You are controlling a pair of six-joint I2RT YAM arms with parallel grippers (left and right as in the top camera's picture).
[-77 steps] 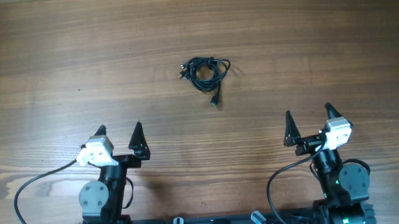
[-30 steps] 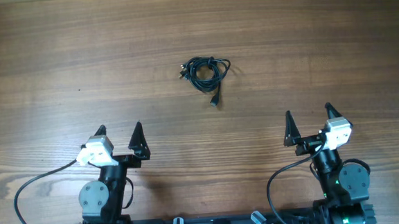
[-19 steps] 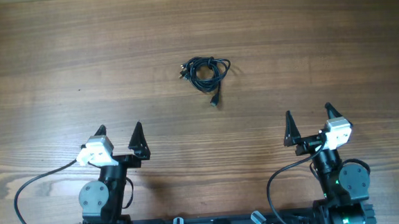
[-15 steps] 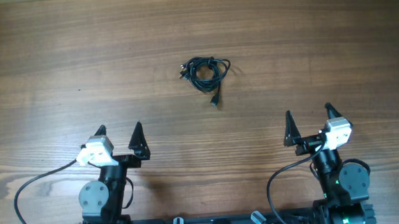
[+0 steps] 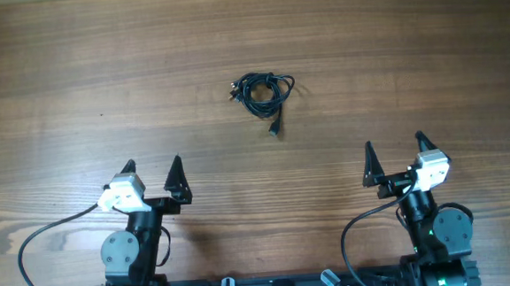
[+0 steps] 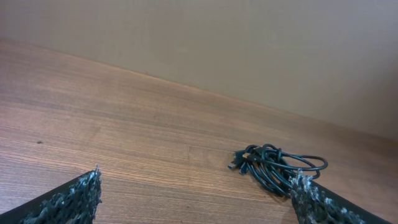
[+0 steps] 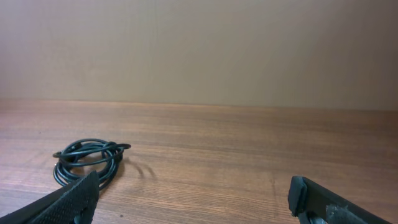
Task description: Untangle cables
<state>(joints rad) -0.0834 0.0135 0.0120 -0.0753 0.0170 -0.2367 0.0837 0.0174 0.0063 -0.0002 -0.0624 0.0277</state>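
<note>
Cables (image 5: 263, 91) lay in one small tight coil on the tabletop (image 5: 73, 74), well ahead of both arms: forward and to the right of the left gripper (image 5: 153, 174), forward and to the left of the right gripper (image 5: 393, 157). Each gripper had its jaws spread wide and held nothing, well apart from the coil.

The main risk lay in the first pinch. A grasp into the thick of the bundle would likely catch several strands at once, and pulling on them would tighten the snarl or drag the whole light coil across the wood. A one-sided pull, with no gripper pinning the rest, would probably do the same. The cords lay flat, so a low approach could scrape fingertips on the tabletop.

The overhead view alone showed a loose plug end (image 5: 274, 128) trailing from the coil toward the grippers, probably the easiest strand to take. The left wrist view showed a cluster of connectors (image 6: 235, 165) at the coil's left end, and loops stacked over one another. The right wrist view placed the coil far to the left of its gripper, partly behind one finger. How many separate cords made up the bundle could not be told from any view.
</note>
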